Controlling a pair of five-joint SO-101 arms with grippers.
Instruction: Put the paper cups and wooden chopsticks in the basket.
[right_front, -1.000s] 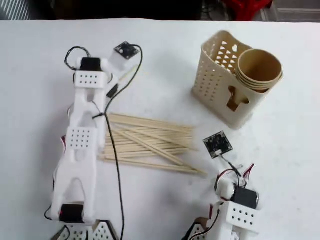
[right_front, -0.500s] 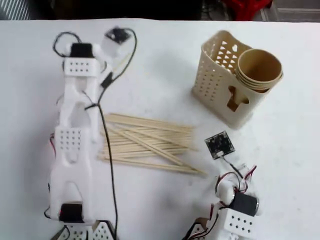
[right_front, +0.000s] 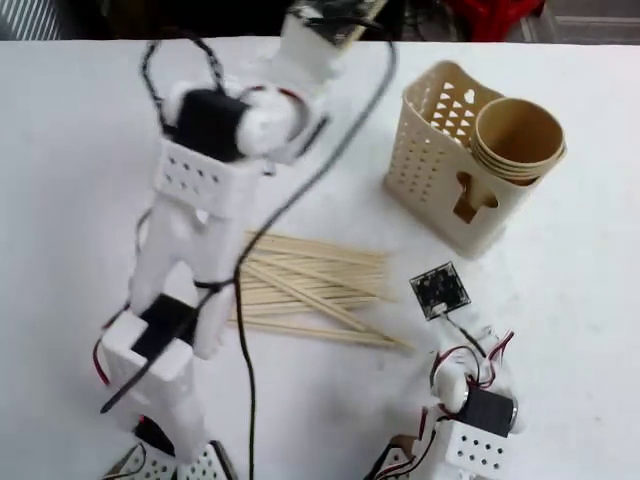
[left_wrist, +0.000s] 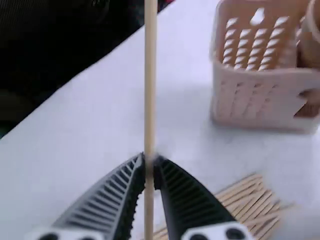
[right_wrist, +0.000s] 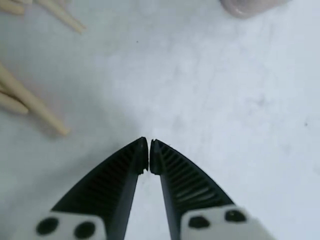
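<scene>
My left gripper (left_wrist: 149, 172) is shut on one wooden chopstick (left_wrist: 150, 75), which runs straight out past the fingertips. The left arm (right_front: 215, 150) is raised high over the table's far left, left of the cream basket (right_front: 440, 180). The basket (left_wrist: 260, 85) stands to the right of the held stick. A stack of paper cups (right_front: 518, 135) sits inside the basket's right end. A pile of chopsticks (right_front: 310, 290) lies flat mid-table. My right gripper (right_wrist: 149, 155) is shut on nothing, just above bare table near some chopstick ends (right_wrist: 30, 102).
The right arm (right_front: 475, 415) sits at the near right edge, its camera board (right_front: 438, 290) between the pile and the basket. A black cable (right_front: 250, 350) trails from the left arm across the pile's left end. A dark room lies beyond the table's far edge.
The left arm has risen off the table and swung right toward the basket with a chopstick in its gripper. The right arm has barely moved.
</scene>
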